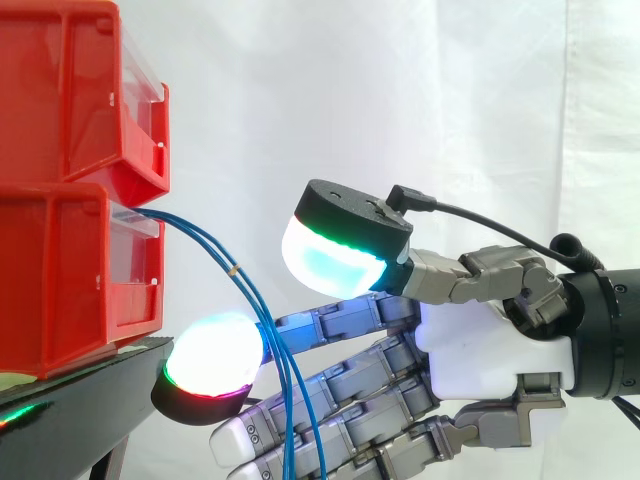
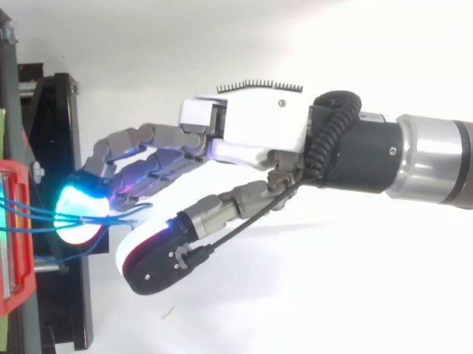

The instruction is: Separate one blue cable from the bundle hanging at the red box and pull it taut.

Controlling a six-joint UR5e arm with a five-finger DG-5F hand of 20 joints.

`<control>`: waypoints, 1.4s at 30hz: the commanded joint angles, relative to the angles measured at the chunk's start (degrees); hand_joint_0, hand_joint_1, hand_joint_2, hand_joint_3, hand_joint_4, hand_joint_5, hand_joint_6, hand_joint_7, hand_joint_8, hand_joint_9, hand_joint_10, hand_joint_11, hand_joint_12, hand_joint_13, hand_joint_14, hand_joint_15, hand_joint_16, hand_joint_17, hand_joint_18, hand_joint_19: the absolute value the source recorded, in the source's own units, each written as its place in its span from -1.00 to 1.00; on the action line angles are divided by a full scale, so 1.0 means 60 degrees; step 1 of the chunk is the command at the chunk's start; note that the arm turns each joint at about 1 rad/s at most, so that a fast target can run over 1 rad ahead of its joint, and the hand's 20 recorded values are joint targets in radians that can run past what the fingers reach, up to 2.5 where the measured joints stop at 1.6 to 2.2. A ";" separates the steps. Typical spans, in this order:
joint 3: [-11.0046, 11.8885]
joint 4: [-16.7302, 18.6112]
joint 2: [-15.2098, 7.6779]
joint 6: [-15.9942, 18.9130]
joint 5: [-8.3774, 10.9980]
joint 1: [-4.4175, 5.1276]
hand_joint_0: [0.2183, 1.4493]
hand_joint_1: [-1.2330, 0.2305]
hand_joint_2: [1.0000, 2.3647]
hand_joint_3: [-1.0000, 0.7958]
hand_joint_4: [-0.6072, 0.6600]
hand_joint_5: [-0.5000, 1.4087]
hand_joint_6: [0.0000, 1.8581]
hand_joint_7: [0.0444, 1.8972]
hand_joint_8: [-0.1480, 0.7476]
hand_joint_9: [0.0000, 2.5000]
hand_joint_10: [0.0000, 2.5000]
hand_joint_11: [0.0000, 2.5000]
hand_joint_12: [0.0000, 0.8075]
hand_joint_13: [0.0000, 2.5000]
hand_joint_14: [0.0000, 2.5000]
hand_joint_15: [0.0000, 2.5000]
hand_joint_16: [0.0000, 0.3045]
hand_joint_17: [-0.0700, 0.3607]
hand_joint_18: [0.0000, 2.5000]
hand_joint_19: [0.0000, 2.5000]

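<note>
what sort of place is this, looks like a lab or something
Probably a robotics lab test rig: a white curtain as backdrop, red bins stacked on a black stand with blue cables hanging out, and a robot hand reaching toward them.

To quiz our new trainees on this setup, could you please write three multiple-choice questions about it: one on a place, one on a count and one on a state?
1. Where do the blue cables come out?
A. a cardboard carton
B. the lower red box
C. a metal pipe

2. How many red boxes are stacked?
A. two
B. three
C. four

3. How do the cables run?
A. pulled straight and tight
B. wound on a reel
C. hanging down in a curve

Answers:
1 B: they leave the front of the lower red box.
2 A: the upper red box sits on the lower one, and there are no more.
3 C: they bend down slack past the open hand.
</note>
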 commanded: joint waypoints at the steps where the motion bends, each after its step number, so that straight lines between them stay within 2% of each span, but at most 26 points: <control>1: -0.0008 0.0004 0.0000 0.0012 -0.0231 -0.0013 -0.49 -0.21 -1.00 -0.44 0.37 -0.67 -0.46 -0.03 0.04 -0.52 -0.99 -0.69 -0.06 -0.50 -0.99 -0.84 -0.70 -0.20 -0.52 -0.89; 9: 0.0007 0.0048 0.0000 0.0012 -0.0407 -0.0013 -0.44 -0.24 -1.00 -0.40 0.38 -0.65 -0.46 0.04 0.03 -0.52 -0.99 -0.69 -0.08 -0.50 -0.99 -0.84 -0.71 -0.22 -0.52 -0.89; 16: 0.0007 0.0048 0.0000 0.0012 -0.0407 -0.0013 -0.38 -0.23 -0.99 -0.31 0.37 -0.64 -0.46 0.12 0.01 -0.52 -0.99 -0.68 -0.10 -0.50 -0.99 -0.84 -0.72 -0.23 -0.52 -0.88; 20: 0.0007 0.0048 0.0000 0.0012 -0.0407 -0.0013 -0.40 -0.20 -0.99 -0.36 0.38 -0.64 -0.46 0.12 0.02 -0.51 -0.99 -0.67 -0.09 -0.50 -0.99 -0.84 -0.72 -0.23 -0.52 -0.88; 23: 0.0007 0.0048 0.0000 0.0026 -0.0422 -0.0057 -0.42 -0.18 -1.00 -0.39 0.38 -0.64 -0.46 0.12 0.02 -0.51 -0.99 -0.67 -0.08 -0.50 -0.99 -0.83 -0.72 -0.23 -0.52 -0.88; 26: -0.0008 0.0062 0.0000 0.0070 -0.0568 -0.0145 -0.43 -0.17 -1.00 -0.41 0.39 -0.64 -0.46 0.12 0.03 -0.51 -0.99 -0.68 -0.08 -0.50 -0.99 -0.84 -0.72 -0.22 -0.52 -0.88; 31: 0.0007 0.0062 0.0000 0.0070 -0.0641 -0.0189 -0.44 -0.15 -1.00 -0.42 0.39 -0.64 -0.46 0.12 0.04 -0.50 -0.99 -0.67 -0.07 -0.49 -0.99 -0.84 -0.71 -0.22 -0.52 -0.88; 42: 0.0139 0.0018 0.0000 0.0026 -0.0641 -0.0203 -0.44 -0.16 -1.00 -0.41 0.37 -0.63 -0.46 0.16 0.04 -0.50 -0.99 -0.67 -0.07 -0.49 -0.99 -0.83 -0.71 -0.22 -0.51 -0.87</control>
